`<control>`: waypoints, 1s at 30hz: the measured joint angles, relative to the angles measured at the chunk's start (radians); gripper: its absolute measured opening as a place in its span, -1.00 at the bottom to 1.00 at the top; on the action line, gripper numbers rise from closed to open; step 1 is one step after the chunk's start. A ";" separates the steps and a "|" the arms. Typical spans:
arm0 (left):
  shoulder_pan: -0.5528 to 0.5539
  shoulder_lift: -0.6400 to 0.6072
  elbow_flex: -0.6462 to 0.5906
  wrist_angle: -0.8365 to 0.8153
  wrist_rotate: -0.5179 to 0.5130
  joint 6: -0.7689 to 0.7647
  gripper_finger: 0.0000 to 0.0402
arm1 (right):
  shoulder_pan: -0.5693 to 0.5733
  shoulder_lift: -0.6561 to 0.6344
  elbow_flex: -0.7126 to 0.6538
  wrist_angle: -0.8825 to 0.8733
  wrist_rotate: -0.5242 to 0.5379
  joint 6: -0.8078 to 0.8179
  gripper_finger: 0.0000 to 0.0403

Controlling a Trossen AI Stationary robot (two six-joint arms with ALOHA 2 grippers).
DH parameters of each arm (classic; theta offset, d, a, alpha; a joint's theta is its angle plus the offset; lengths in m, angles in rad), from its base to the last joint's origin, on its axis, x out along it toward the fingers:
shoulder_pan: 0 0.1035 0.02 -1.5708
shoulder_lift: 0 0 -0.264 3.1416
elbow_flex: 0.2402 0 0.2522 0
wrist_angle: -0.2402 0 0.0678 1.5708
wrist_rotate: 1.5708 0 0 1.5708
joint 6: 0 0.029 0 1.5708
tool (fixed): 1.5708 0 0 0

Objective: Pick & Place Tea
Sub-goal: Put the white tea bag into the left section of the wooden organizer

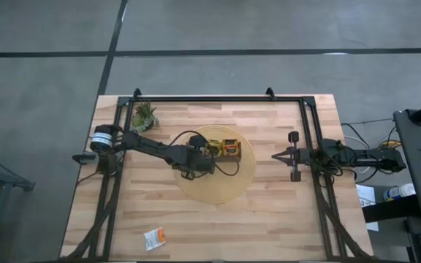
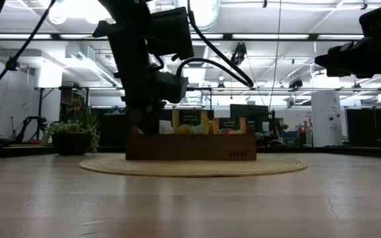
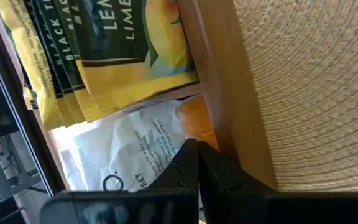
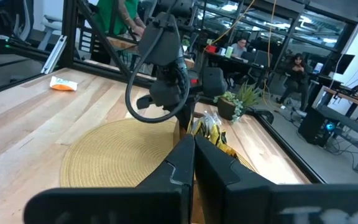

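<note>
A brown wooden tray [image 1: 223, 155] sits on a round woven mat [image 1: 218, 186] in the middle of the table. Yellow-and-dark tea sachets [image 3: 123, 50] stand upright in it, with orange ones [image 2: 230, 125] further along. My left gripper [image 3: 196, 144] reaches down into the tray's left end [image 1: 202, 151], shut on a white-and-orange sachet [image 3: 129, 149]. Another white-and-orange sachet [image 1: 154, 237] lies flat near the table's front edge. My right gripper [image 1: 275, 155] is shut and empty, and hangs level at the right side of the table. My left gripper pinches the white-and-orange sachet between its two fingers at its orange-printed end [image 3: 194, 121]. The fingers slant down from the table's left. The crumpled sachet reaches into the tray compartment beside the yellow sachets, close to the tray's wooden wall [image 3: 229, 93].
A small green potted plant [image 1: 144, 115] stands at the table's far left. A black frame [image 1: 218, 98] runs along the table's far edge and down both sides. Bare wood lies in front of the mat.
</note>
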 joint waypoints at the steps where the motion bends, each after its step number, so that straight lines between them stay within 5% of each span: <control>1: 0.001 0.002 0.000 0.001 0.000 0.001 -1.00 | 0.000 0.001 0.000 0.000 0.000 0.000 -0.96; 4: 0.005 0.003 -0.001 0.007 -0.010 0.002 -1.00 | 0.000 0.000 0.000 0.000 0.000 0.000 -0.96; 9: -0.001 0.014 -0.009 0.006 -0.230 0.025 -1.00 | 0.000 0.000 0.000 0.000 0.000 0.000 -0.96; 24: 0.005 0.004 0.081 -0.104 0.257 -0.104 -1.00 | 0.000 0.000 0.000 0.000 0.000 0.000 -0.96; 27: 0.012 0.006 0.112 -0.106 0.287 -0.116 -1.00 | 0.000 0.000 0.000 0.000 0.000 0.000 -0.96; 30: 0.013 0.006 0.122 -0.099 0.170 -0.130 -1.00 | 0.000 0.000 0.000 0.000 0.000 0.000 -0.96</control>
